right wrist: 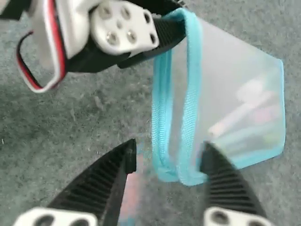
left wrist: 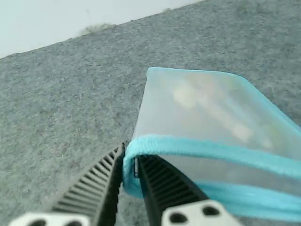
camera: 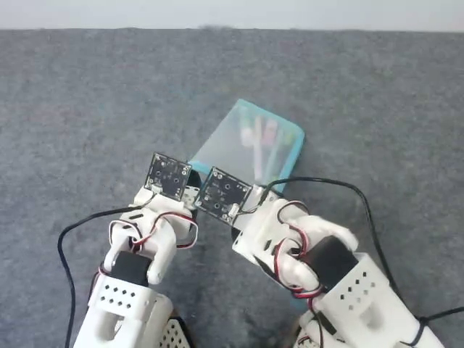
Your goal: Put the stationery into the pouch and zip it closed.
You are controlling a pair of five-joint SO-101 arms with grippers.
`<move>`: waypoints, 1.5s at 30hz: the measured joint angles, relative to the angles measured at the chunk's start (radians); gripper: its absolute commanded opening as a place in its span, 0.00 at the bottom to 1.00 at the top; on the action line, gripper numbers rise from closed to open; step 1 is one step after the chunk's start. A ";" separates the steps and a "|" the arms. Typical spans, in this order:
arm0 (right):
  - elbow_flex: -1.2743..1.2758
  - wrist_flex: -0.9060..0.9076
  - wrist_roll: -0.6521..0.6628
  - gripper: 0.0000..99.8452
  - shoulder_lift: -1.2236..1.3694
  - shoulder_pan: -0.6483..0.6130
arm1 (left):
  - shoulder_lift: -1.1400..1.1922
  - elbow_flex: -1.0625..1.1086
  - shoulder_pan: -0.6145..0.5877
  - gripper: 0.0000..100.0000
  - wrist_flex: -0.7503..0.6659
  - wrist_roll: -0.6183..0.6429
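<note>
The left end effector (left wrist: 128,172) is pinched tight on one end of the blue zip edge (left wrist: 202,148) of the pouch (left wrist: 211,108). The right end effector (right wrist: 168,148) is spread wide, with one finger on each side of the other end of that edge. The pouch is held with its zip edge up off the grey worktop (camera: 87,109) just in front of both arms, and the stationery (camera: 257,141) is inside it.

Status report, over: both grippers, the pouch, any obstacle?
Left gripper shut on pouch corner. Right gripper open, astride pouch mouth. Stationery inside, mouth open. Nothing blocking.
</note>
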 measured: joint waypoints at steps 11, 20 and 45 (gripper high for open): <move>0.000 0.087 0.060 0.29 0.000 0.031 | 0.000 0.000 0.000 0.01 0.000 0.002; 0.144 0.034 0.129 0.28 -0.012 0.331 | 0.000 0.000 -0.063 0.01 0.000 0.040; 0.192 -0.221 -0.153 0.28 0.080 0.115 | 0.000 0.002 -0.199 0.01 -0.025 0.221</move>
